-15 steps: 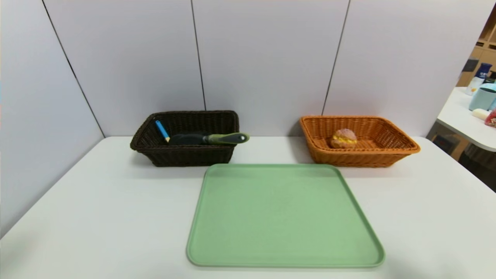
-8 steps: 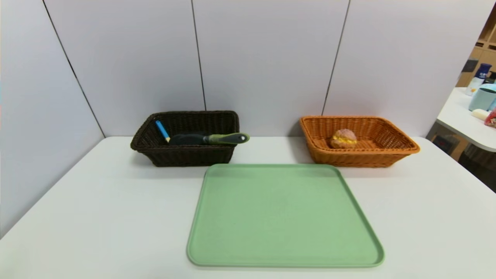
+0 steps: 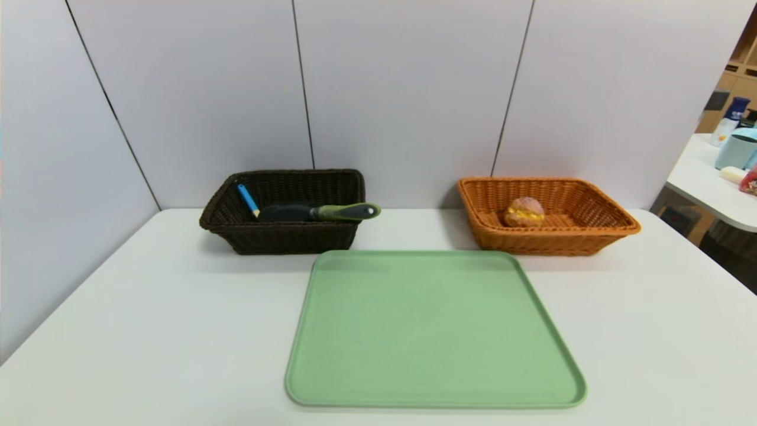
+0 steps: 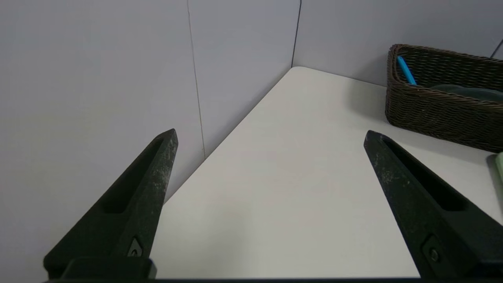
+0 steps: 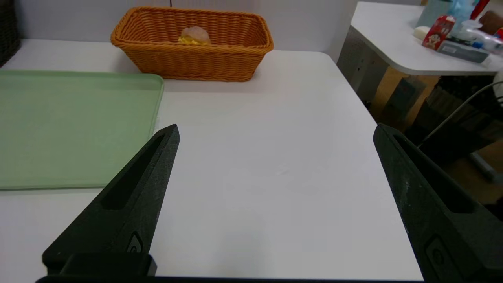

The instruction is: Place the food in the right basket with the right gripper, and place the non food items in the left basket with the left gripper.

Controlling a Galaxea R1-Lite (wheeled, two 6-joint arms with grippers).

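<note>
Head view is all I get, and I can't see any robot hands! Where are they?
Observer: The left gripper hangs open over the table's left part, holding nothing.
Operator: And the other one?
Observer: The right gripper is open too, over the right side beside the green tray.
Operator: What's hiding past the table edge?
Observer: The right wrist view shows a red carton on the neighbouring table.

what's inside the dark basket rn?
In the dark basket: a blue-handled spoon leaning in the corner and a brush, its green handle overhanging the rim. The spoon's bowl and the basket floor are hidden.
</note>
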